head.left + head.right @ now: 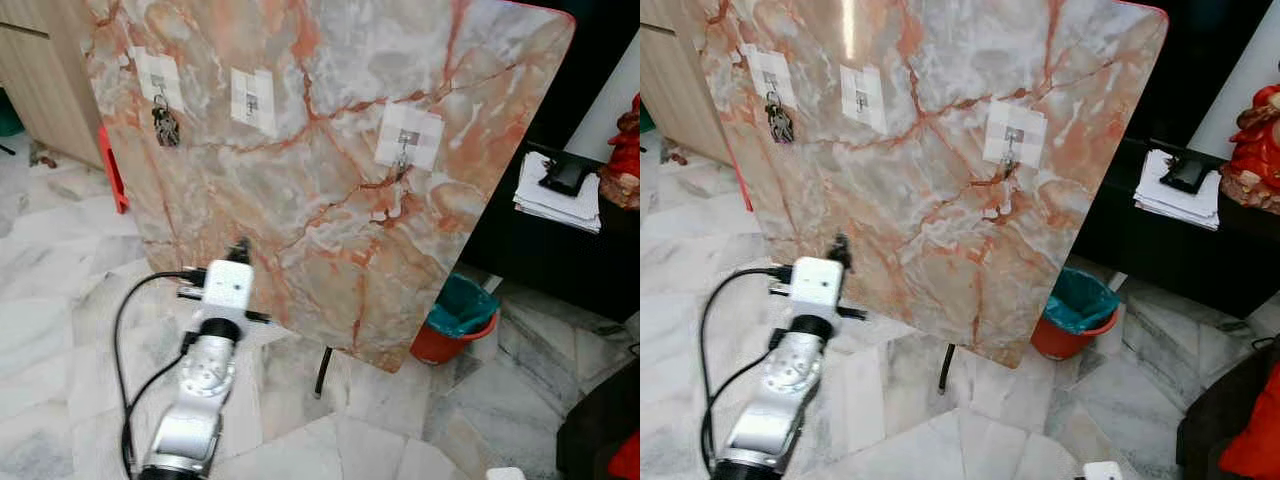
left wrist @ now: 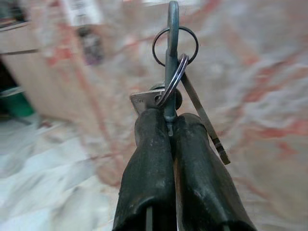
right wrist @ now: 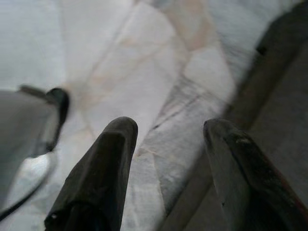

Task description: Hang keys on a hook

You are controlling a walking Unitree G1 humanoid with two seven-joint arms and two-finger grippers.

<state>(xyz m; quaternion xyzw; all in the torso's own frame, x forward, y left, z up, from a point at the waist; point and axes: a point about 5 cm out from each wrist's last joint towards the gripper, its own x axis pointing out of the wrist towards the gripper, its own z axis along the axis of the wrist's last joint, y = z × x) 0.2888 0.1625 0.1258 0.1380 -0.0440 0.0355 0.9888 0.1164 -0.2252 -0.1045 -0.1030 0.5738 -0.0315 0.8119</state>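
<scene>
An orange bucket [image 1: 452, 330] lined with a teal bag [image 1: 462, 305] stands on the floor just beside the board's lower right corner. The marble board [image 1: 330, 180] leans upright on a marble-tiled floor [image 1: 60, 310]; it carries three hooks: the left hook [image 1: 158, 82] already has a bunch [image 1: 165, 125] hanging, the middle hook [image 1: 252, 98] is bare and the right hook [image 1: 404, 142] has something small hanging. The left gripper [image 2: 169, 115] is raised before the board, fingers pinched tight on the keys [image 2: 173, 57] (ring uppermost). The right gripper [image 3: 166, 139] hangs over the floor, fingers spread. Papers [image 1: 555, 195] lie on a dark table [image 1: 560, 250] at right.
</scene>
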